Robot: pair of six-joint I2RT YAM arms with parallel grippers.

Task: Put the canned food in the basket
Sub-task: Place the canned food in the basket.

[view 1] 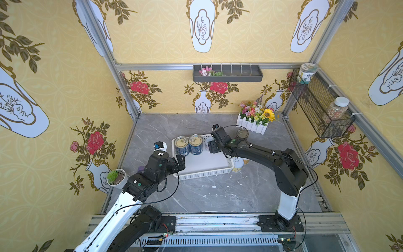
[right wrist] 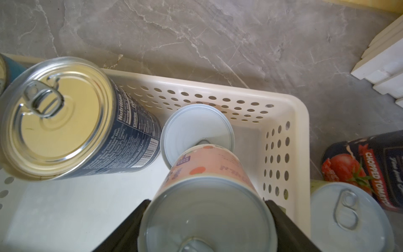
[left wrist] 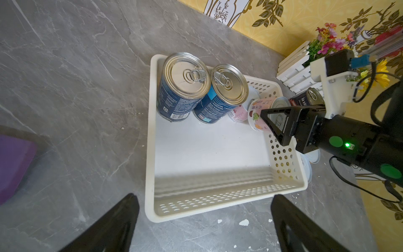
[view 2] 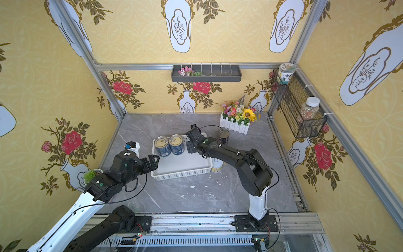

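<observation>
Pink can (right wrist: 207,172) clamped in R gripper (right wrist: 208,220) over basket (left wrist: 150,152); L gripper (left wrist: 204,197) jaws apart.

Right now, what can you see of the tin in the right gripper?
The pink-labelled tin is small and metal, with a cartoon fruit print and a pale pull-tab lid. The right gripper clamps its sides near the lid end. It hangs tilted, base pointing down into a far corner of the white perforated basket, over a second white-lidded tin standing there. Whether the two touch cannot be told. No dents show.
</observation>
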